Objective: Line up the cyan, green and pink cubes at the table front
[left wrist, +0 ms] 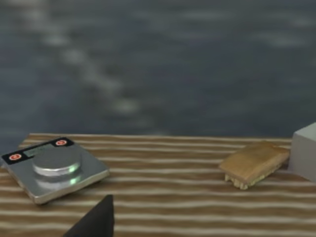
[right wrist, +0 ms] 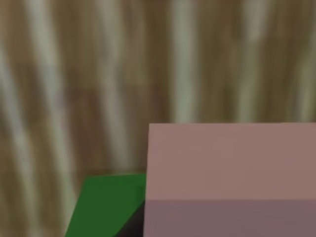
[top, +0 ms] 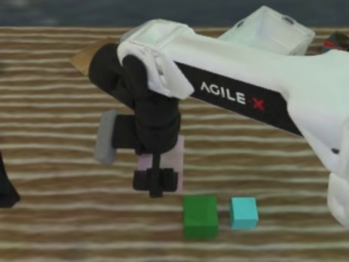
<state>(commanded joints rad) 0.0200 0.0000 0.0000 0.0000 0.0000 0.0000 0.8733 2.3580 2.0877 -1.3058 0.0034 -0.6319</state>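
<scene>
My right gripper (top: 156, 183) reaches in from the right and is shut on the pale pink cube (top: 178, 158), which shows beneath and beside it. In the right wrist view the pink cube (right wrist: 229, 177) sits very close, with a corner of the dark green cube (right wrist: 106, 205) beyond it. The green cube (top: 200, 216) rests near the front edge of the table (top: 65, 218), just right of and in front of the pink one. A small gap to its right lies the bright cyan cube (top: 243, 213). My left arm (top: 6, 188) is parked at the left edge.
At the back right stands a big white open plastic crate, with a dark object with red marks (top: 335, 41) beside it. A wooden brush (left wrist: 254, 163) lies at the back left. The left wrist view also shows a silver scale (left wrist: 54, 168).
</scene>
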